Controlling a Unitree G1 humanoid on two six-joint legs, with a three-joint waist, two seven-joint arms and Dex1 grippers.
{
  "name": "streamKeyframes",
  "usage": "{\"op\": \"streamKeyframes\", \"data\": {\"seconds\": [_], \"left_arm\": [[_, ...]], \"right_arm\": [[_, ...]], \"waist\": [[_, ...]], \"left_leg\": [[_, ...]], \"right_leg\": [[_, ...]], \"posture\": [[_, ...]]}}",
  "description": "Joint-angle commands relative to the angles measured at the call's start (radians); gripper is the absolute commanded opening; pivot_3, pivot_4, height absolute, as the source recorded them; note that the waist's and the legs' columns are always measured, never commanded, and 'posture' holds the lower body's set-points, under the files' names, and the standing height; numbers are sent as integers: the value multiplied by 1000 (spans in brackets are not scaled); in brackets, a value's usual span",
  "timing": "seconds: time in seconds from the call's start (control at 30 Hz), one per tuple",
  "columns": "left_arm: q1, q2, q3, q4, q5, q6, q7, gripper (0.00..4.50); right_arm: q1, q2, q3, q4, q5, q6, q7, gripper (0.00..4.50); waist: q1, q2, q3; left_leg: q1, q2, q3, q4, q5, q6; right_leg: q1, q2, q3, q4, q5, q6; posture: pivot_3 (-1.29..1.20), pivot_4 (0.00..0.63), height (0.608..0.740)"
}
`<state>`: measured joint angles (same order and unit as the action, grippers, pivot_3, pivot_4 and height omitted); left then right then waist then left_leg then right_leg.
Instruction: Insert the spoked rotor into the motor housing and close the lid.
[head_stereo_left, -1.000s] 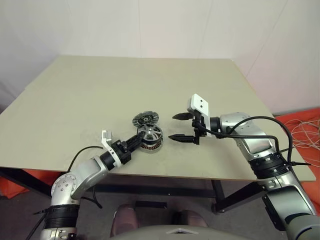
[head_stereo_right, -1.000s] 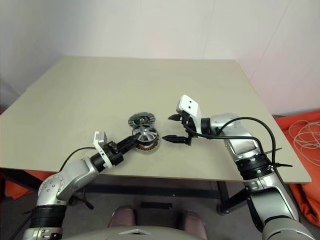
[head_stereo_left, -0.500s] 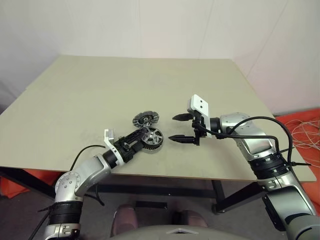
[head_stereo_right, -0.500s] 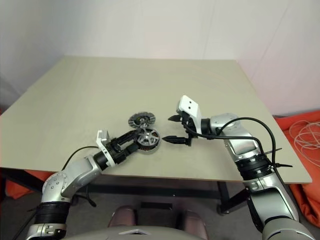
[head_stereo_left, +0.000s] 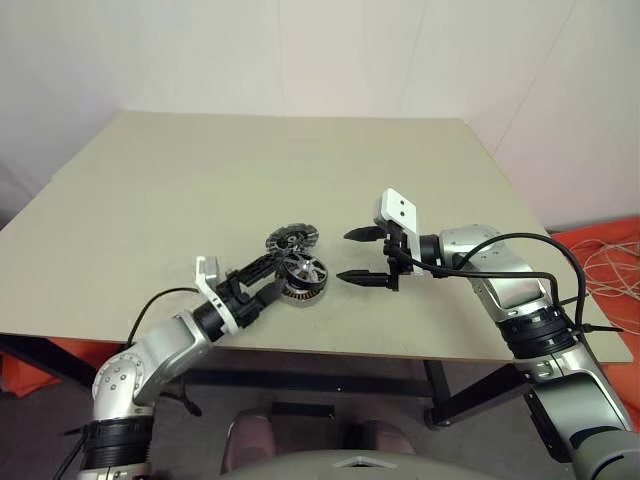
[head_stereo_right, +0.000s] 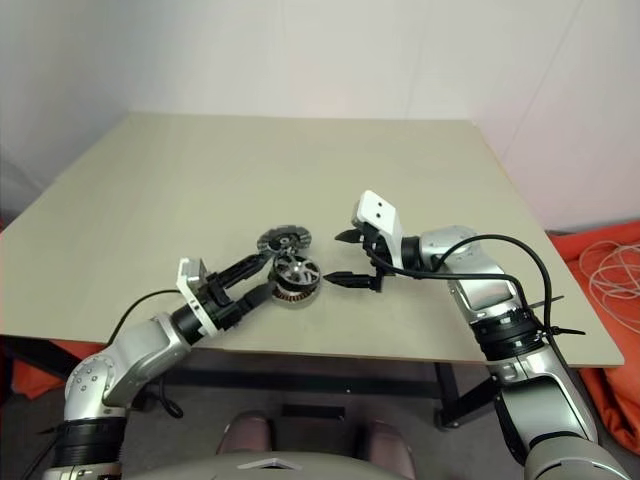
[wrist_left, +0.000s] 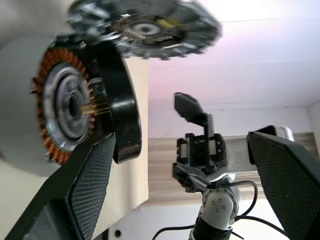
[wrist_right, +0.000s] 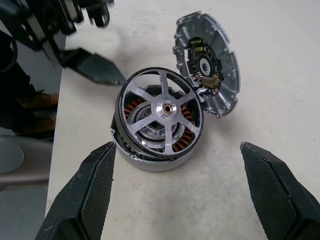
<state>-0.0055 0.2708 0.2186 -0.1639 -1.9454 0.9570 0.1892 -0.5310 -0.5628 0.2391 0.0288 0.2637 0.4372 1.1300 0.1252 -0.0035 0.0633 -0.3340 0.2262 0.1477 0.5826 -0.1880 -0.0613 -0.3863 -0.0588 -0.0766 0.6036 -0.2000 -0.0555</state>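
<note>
Beige counter (head_stereo_left: 300, 170) against a plain pale wall, three motor parts clustered near its front edge.

Spoked rotor (wrist_right: 161, 112) sits in the motor housing (wrist_right: 150, 161), but tilted: its rim rides high on one side and copper windings show through the spokes, so by my read it is not fully seated. Lid (wrist_right: 209, 62) stands tilted up on the counter, just beside the housing at about 11 o'clock in the head view, overlapping the rim in the right wrist view; whether it touches I can't tell.

Left pincer (head_stereo_left: 262, 277) is spread wide and holds nothing, fingers either side of the housing's 9 o'clock side. Right pincer (head_stereo_left: 364, 254) is also wide open and empty, hovering just off the housing at 3 o'clock.

Risks:
- Putting the lid on over a cocked rotor: it would probably jam or sit crooked.
- Pressing the high side off-centre could flip the rotor out or skid the housing, since nothing is bracing it.
- Lid is thin, close to the housing; a pinch at its edge may nudge the stack.
</note>
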Motion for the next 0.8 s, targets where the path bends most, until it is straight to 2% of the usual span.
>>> {"op": "streamKeyframes", "data": {"seconds": [0.03, 0.23, 0.37, 0.43, 0.57, 0.6, 0.63, 0.8], "left_arm": [[7, 5, 53, -81, -27, 6, 3, 4479], [77, 101, 125, -118, -27, 30, -20, 4479], [91, 266, 186, -129, -6, 27, -68, 4479], [88, 354, 203, -146, 107, 33, -151, 4479], [102, 476, 251, -208, 336, -6, -421, 4479], [113, 509, 245, -220, 446, -49, -487, 4500], [125, 539, 238, -222, 530, -74, -547, 4500], [170, 627, 205, -191, 878, -275, -822, 4500]], "right_arm": [[-8, 4, -6, -33, 6, -9, 2, 4500], [-9, 9, -5, -31, 7, -5, 4, 4500], [-27, 41, -18, -26, 28, 31, -17, 4500], [-34, 59, -18, -25, 36, 42, -19, 4500], [-33, 83, 6, -20, 31, 38, -1, 4500], [-32, 89, 12, -18, 28, 36, 1, 4108], [-32, 95, 15, -15, 27, 37, 1, 3918], [-47, 141, 31, 24, 4, 5, -19, 2163]], "waist": [[0, 0, 0], [-2, 0, 0], [-2, -1, 0], [-2, -1, 0], [-3, -1, -1], [-4, -2, -1], [-6, -1, -1], [-18, -1, 0]], "left_leg": [[0, 0, 0, 0, 0, 0], [0, 0, 0, 0, 0, 0], [2, 0, 0, 0, 0, 0], [3, 1, -1, 1, 0, 0], [3, 0, -1, 1, 0, 0], [3, 0, -1, 1, 0, 0], [3, 0, -1, 1, 0, 0], [4, 1, -1, -1, 0, 0]], "right_leg": [[0, 0, 0, 0, 0, 0], [0, 0, 0, 0, 0, 0], [-1, 1, 0, 0, 0, 0], [-1, 1, 0, 1, 0, 0], [-1, 0, 1, 0, 0, 0], [-1, 0, 1, 0, 0, 0], [-1, 0, 1, 1, 0, 0], [-1, 1, 1, 1, 0, 0]], "posture": [[0, 0, 740], [0, 0, 740], [0, 0, 740], [0, 0, 740], [0, 0, 740], [0, 0, 740], [0, 0, 740], [0, 0, 740]]}}
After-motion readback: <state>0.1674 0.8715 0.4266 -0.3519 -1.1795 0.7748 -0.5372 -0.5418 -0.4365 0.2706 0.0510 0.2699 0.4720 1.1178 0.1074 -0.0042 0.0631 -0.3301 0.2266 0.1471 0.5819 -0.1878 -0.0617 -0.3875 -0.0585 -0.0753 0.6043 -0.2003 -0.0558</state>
